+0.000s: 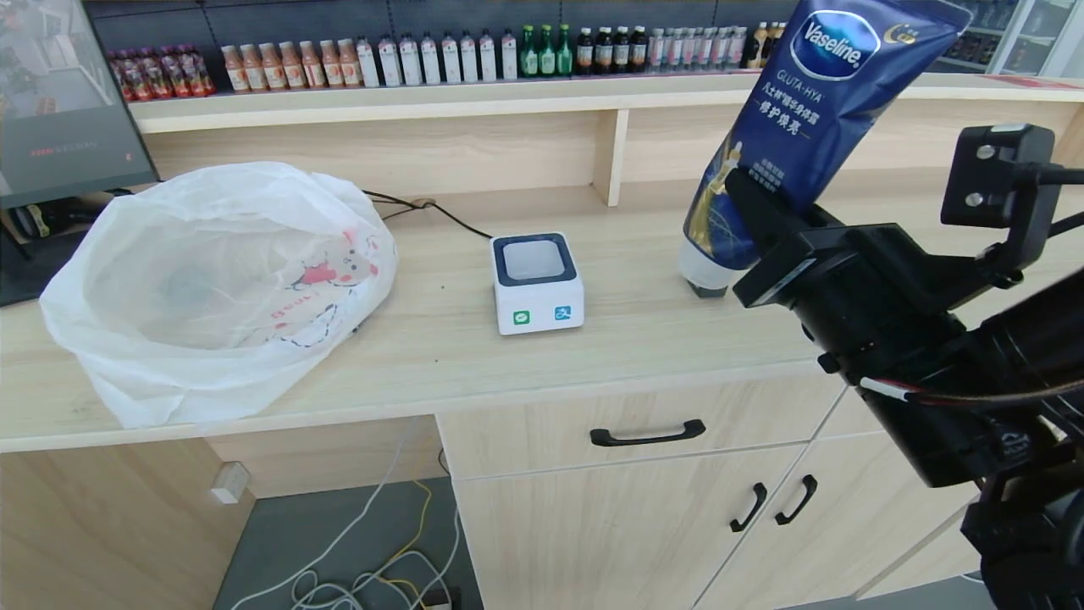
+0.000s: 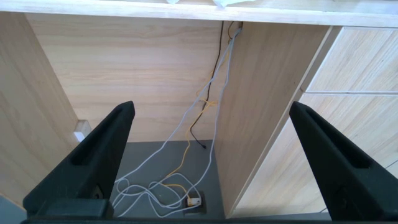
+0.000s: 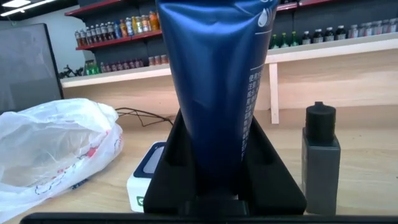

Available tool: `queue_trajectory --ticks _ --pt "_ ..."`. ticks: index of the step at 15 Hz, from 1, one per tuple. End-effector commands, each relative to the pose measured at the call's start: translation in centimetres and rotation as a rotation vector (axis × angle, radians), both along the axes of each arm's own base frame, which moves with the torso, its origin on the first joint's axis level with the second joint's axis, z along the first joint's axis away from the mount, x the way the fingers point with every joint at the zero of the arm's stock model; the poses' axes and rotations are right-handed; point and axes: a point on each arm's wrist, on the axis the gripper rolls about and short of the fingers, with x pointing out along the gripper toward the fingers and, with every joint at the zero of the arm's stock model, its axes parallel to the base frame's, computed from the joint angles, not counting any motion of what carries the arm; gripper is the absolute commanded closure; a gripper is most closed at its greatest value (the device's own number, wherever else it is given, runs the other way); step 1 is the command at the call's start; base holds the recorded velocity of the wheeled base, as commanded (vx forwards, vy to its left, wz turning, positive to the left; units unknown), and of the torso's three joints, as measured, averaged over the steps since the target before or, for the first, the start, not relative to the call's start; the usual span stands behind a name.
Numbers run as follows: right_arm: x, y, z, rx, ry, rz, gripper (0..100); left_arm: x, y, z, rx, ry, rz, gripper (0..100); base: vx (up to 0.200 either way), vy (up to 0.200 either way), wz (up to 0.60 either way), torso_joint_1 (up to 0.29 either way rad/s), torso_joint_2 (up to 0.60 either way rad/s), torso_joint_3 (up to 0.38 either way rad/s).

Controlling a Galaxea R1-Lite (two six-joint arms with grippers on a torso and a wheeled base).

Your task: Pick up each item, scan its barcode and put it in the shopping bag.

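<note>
Right gripper (image 1: 779,202) was clamped on the blue lotion tube (image 1: 804,102), fingers either side of the lower body just above the cap end. The cap pointed down and the crimped tail leaned toward 1 o'clock from the gripper.

I judged the tube to be soft-walled, glossy and fairly light. It would dent under pressure and could slide in the pads. The best hold is low, near the stiffer shoulder by the cap, with a firm but not crushing grip.

In the head view the tube hung above the counter (image 1: 644,339), at about 2 o'clock from the scanner (image 1: 537,282) and well apart from it. The shopping bag (image 1: 212,288) sat open-mouthed at the scanner's 9 o'clock. A grey bottle (image 3: 320,162) stood on the counter near the tube.

Left gripper (image 2: 211,112) was spread wide and empty, low in front of the cupboard recess.
</note>
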Motion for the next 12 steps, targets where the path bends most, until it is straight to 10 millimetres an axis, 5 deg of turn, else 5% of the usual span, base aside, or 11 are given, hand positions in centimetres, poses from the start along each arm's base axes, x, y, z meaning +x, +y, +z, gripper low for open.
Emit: queue_trajectory --ticks 1,12 --pt "0.13 0.11 -0.22 -0.004 0.005 0.001 100 0.0 0.0 0.0 -0.002 0.0 0.001 0 0.0 0.2 0.0 -0.002 0.01 -0.002" --pt "0.53 0.36 0.34 0.007 -0.018 0.011 100 0.0 0.0 0.0 0.003 0.0 0.001 0 0.0 0.182 0.0 0.006 0.0 0.002"
